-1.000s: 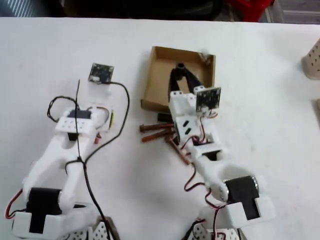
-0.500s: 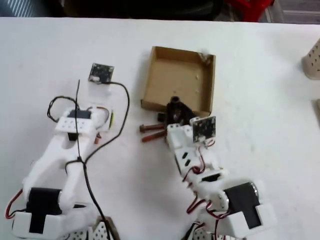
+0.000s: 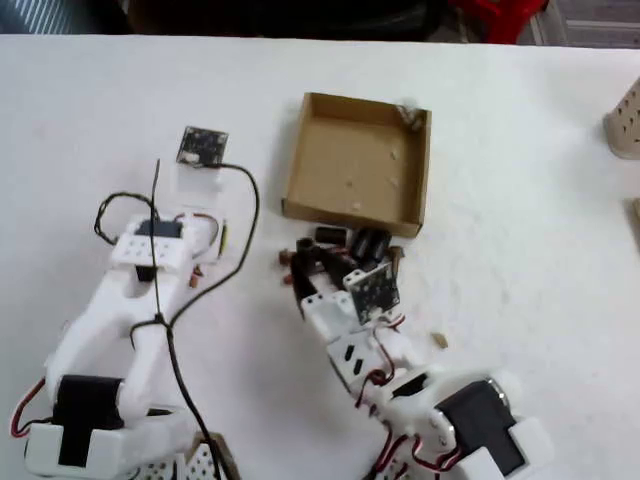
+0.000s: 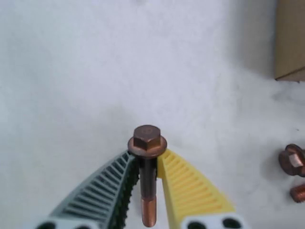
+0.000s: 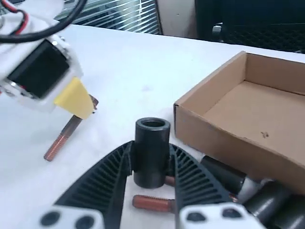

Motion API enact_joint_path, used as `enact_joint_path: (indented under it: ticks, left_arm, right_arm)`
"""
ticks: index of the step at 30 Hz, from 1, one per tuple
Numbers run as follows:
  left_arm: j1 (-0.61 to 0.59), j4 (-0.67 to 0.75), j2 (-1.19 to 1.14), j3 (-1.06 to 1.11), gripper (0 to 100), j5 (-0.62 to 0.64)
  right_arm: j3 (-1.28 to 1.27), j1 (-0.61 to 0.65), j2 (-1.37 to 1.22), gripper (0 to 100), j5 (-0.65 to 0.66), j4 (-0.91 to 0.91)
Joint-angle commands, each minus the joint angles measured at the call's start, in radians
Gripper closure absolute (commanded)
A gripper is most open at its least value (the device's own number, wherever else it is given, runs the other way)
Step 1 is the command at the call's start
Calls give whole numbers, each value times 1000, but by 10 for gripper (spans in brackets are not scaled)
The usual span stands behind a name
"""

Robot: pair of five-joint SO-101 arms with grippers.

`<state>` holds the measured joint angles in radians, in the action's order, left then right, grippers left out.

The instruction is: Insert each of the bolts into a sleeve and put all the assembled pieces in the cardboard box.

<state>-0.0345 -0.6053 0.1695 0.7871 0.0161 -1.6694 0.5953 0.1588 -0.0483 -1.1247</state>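
My left gripper (image 4: 147, 155), with one grey and one yellow finger, is shut on a copper bolt (image 4: 147, 141) held head-out a little above the white table. In the high view it sits left of the parts pile, at my left gripper (image 3: 205, 264). My right gripper (image 5: 151, 151) is shut on an upright black sleeve (image 5: 152, 131), just in front of the cardboard box (image 5: 224, 138) and facing the held bolt (image 5: 62, 138). The cardboard box (image 3: 345, 212) holds no pieces. Loose sleeves (image 3: 372, 242) and bolts (image 3: 290, 262) lie along its near wall.
More loose bolts (image 4: 293, 160) lie to the side of my left gripper, and one bolt (image 5: 152, 202) lies under my right fingers. A black cable (image 3: 245, 215) loops beside the left arm. A beige perforated object (image 3: 625, 125) stands at the table's right edge.
My right arm has pulled back out of the box and swung left, in front of the box's near wall. The left arm has not moved.
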Motion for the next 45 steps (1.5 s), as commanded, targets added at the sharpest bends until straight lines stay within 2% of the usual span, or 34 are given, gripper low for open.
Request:
enact_joint_path:
  ticks: [1, 7, 11, 14, 17, 30, 40, 45]
  left_arm:
    - [42, 146, 51, 40, 925, 5]
    - [45, 470, 56, 150, 928, 14]
    - [45, 563, 77, 164, 928, 133]
    - [45, 562, 165, 181, 928, 226]
    - [61, 568, 289, 250, 928, 264]
    - [179, 568, 874, 551, 928, 264]
    - [332, 554, 1167, 678, 928, 265]
    - [420, 400, 1303, 680, 928, 265]
  right_arm:
    - [-8, 48, 38, 981, -11, -25]
    - [-6, 90, 36, 981, -11, -2]
    - [-3, 91, 36, 981, -11, 33]
    - [-3, 91, 36, 981, -11, 33]
    - [-3, 91, 36, 981, -11, 33]
    - [-6, 91, 36, 981, -11, 33]
    - [-6, 91, 36, 981, -11, 33]
    - [-6, 91, 36, 981, -11, 33]
